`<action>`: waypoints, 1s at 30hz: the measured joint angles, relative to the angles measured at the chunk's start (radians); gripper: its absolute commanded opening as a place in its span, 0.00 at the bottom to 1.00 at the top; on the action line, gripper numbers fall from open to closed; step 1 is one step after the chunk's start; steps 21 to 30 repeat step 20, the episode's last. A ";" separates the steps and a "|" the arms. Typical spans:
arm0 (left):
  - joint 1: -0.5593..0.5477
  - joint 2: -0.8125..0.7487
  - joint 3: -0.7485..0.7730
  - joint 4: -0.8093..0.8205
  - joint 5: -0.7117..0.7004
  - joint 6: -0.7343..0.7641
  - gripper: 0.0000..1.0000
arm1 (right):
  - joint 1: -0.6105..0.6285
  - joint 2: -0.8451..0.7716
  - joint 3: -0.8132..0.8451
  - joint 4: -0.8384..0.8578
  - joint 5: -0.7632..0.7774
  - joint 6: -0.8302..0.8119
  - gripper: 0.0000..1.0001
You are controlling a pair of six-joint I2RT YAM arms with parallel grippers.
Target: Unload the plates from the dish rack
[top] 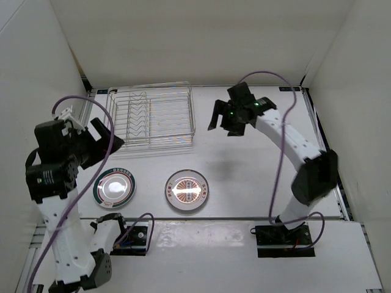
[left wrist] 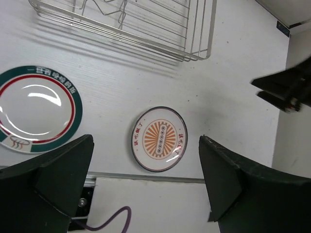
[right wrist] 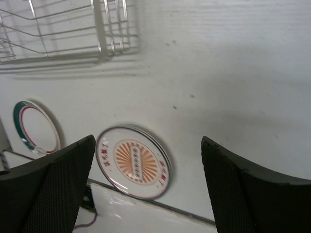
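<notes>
The silver wire dish rack stands at the back left and holds no plates. A plate with a green rim and red ring lies flat on the table near the front. An orange sunburst plate lies flat to its right; a double rim in the right wrist view suggests a second plate under it. My left gripper is open and empty, high over the rack's front left corner. My right gripper is open and empty, raised to the right of the rack.
White walls enclose the table on three sides. The left wrist view shows the rack's front rail, the green-rimmed plate, the sunburst plate and the table's front edge. Purple cables hang from both arms.
</notes>
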 measured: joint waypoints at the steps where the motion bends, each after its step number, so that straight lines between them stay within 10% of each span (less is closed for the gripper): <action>1: -0.003 -0.037 -0.011 0.003 -0.005 0.013 1.00 | 0.000 -0.072 -0.037 -0.020 0.031 -0.010 0.90; 13: -0.010 -0.685 -0.602 0.175 0.066 0.087 1.00 | -0.002 -0.719 -0.315 -0.293 0.367 0.002 0.90; 30: -0.011 -0.566 -0.684 0.251 0.035 0.136 1.00 | -0.002 -0.722 -0.306 -0.405 0.477 -0.064 0.90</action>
